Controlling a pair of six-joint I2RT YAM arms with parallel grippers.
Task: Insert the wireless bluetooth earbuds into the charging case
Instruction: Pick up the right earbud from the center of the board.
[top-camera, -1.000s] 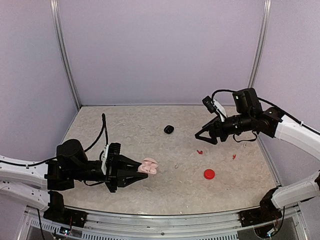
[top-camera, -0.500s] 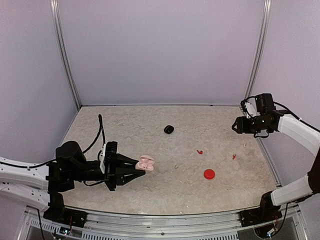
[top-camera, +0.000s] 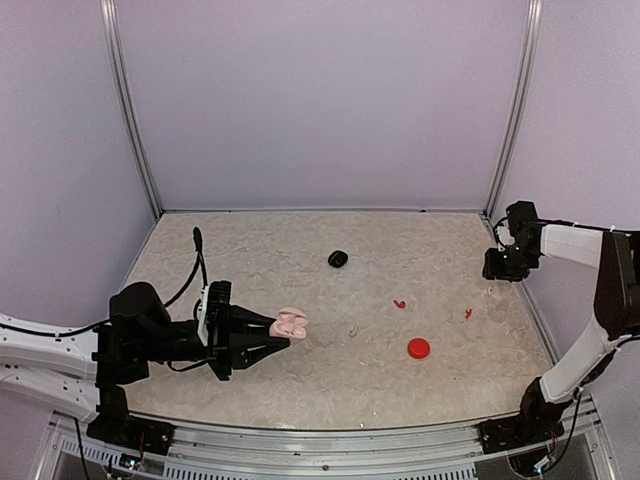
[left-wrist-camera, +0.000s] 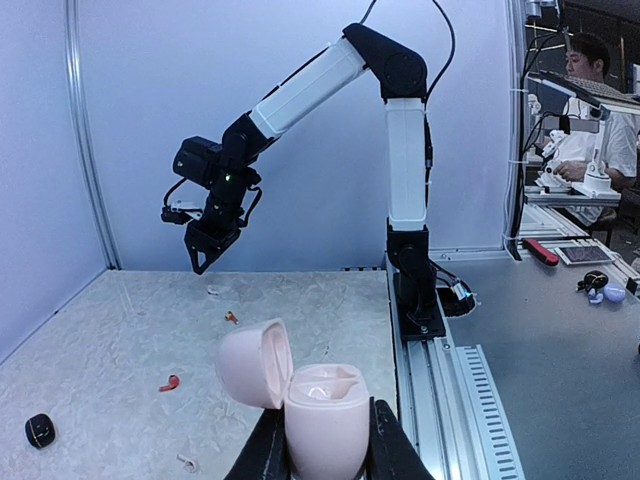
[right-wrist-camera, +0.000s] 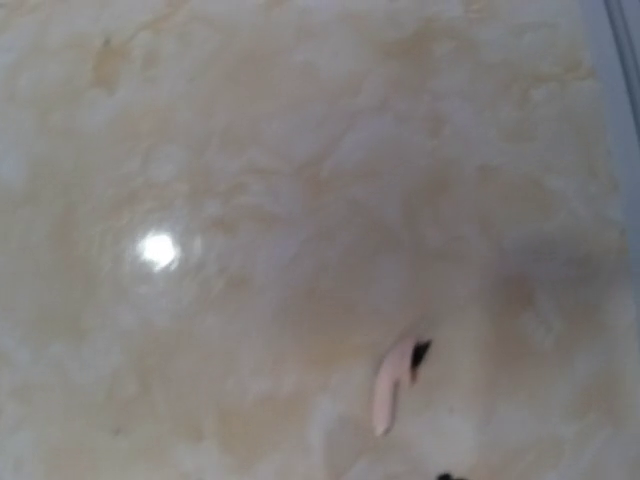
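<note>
My left gripper (top-camera: 279, 332) is shut on the body of an open pink charging case (top-camera: 293, 324), held above the table's near left. In the left wrist view the case (left-wrist-camera: 325, 415) stands upright between my fingers (left-wrist-camera: 390, 455), lid (left-wrist-camera: 252, 362) hinged open to the left. My right gripper (top-camera: 498, 270) hangs low at the table's far right edge, just above a whitish earbud (top-camera: 490, 292). That earbud (right-wrist-camera: 390, 392) lies on the table in the blurred right wrist view, where the fingers do not show. Two red earbuds (top-camera: 399, 303) (top-camera: 468, 314) and another whitish earbud (top-camera: 353, 330) lie mid-table.
A black case (top-camera: 338, 259) sits toward the back centre and a round red case (top-camera: 418, 348) lies near the front right. The right rail (top-camera: 530, 310) and wall run close beside my right gripper.
My right arm has swung from mid-table out to the far right edge and dropped lower. The left gripper with the pink case has drawn slightly back to the left.
</note>
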